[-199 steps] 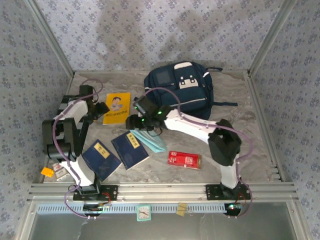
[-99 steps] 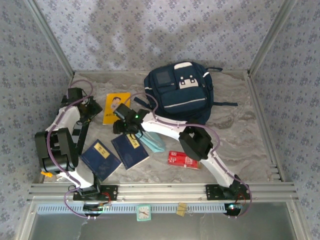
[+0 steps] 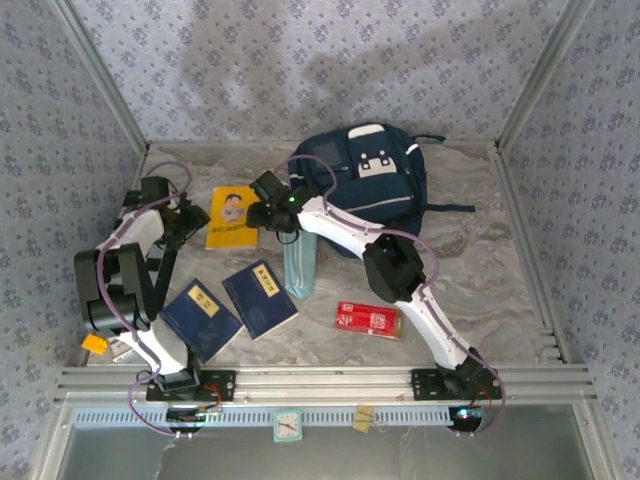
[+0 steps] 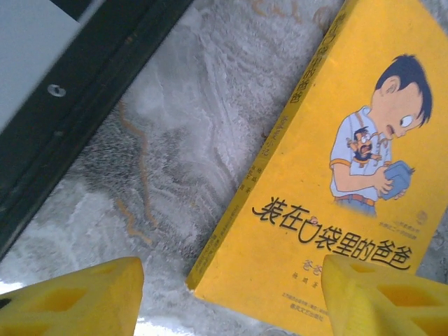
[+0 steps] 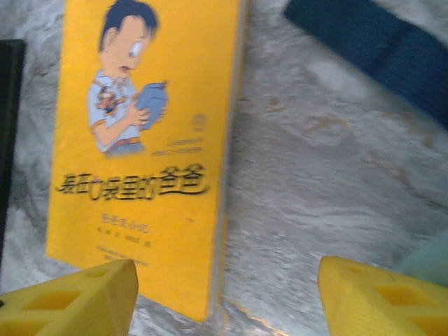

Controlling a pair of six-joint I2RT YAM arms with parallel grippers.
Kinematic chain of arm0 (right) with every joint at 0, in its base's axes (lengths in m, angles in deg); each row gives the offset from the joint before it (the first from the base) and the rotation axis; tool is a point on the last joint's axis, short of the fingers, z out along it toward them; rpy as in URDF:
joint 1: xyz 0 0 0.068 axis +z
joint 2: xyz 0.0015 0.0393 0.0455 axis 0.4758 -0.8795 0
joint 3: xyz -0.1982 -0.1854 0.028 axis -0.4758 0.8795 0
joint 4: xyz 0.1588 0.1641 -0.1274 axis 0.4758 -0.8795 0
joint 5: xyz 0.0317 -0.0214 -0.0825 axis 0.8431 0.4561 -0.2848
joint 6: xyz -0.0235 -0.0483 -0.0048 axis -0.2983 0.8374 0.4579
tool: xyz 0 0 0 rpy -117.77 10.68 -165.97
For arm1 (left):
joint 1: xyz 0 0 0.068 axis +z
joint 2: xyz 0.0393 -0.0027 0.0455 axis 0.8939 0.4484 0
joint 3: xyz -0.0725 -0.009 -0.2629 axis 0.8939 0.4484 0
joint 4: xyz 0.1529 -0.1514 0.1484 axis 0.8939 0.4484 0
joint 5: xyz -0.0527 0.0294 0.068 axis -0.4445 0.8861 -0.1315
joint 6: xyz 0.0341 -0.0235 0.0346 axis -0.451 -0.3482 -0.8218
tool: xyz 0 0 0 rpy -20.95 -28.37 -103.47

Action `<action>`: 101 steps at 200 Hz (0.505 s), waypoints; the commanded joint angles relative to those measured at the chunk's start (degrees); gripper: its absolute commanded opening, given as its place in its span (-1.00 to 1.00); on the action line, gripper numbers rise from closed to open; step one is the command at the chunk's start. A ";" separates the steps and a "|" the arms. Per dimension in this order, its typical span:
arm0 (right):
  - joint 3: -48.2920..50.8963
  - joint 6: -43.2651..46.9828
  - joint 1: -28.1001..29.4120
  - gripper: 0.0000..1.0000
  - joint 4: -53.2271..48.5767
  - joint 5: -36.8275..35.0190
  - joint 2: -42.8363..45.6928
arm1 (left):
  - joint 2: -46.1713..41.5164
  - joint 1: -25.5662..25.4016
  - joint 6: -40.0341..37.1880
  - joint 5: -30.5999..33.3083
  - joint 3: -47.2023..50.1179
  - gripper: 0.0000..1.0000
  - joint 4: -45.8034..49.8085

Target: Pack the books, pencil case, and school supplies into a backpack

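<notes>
Nearest the arm bases, the small red oblong box with white markings (image 3: 368,319) lies flat on the grey marbled table (image 3: 480,270), right of centre. To its left, two thin navy blue paperbacks with small yellow labels lie side by side, both slanted: the left navy book (image 3: 203,318) and the right navy book (image 3: 260,299).

Just beyond them, the long soft pale blue-teal pouch (image 3: 300,268) lies flat beside the right navy book's far corner. It points away from the bases, and its far end lies under the right arm.

Farther on, the thin yellow paperback with a cartoon boy on its cover (image 3: 233,216) lies flat on the table. The left gripper (image 3: 195,215) hangs at its left edge and the right gripper (image 3: 262,212) at its right edge.

In the left wrist view, the yellow fingers (image 4: 77,301) are spread wide and clasp nothing, with the book's corner below the gap. In the right wrist view, the fingers (image 5: 381,301) are likewise spread and empty. One is over the cover and the other over bare table.

Farthest back lies the large navy blue fabric backpack (image 3: 390,190), front pockets up, with its white stripe and grey buckle patches visible. The right arm crosses in front of its left side. The books, pouch and red box all lie on the table outside it.
</notes>
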 commanded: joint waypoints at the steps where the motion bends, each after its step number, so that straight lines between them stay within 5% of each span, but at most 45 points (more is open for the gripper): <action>1: -6.06 1.37 0.07 0.42 -3.44 3.95 -5.14 | 3.24 0.02 -2.06 -4.01 -3.15 0.31 0.25; 101: -7.75 2.88 -2.29 0.35 -3.88 8.99 -8.86 | 3.19 -7.65 -1.68 -6.27 1.23 0.08 -0.64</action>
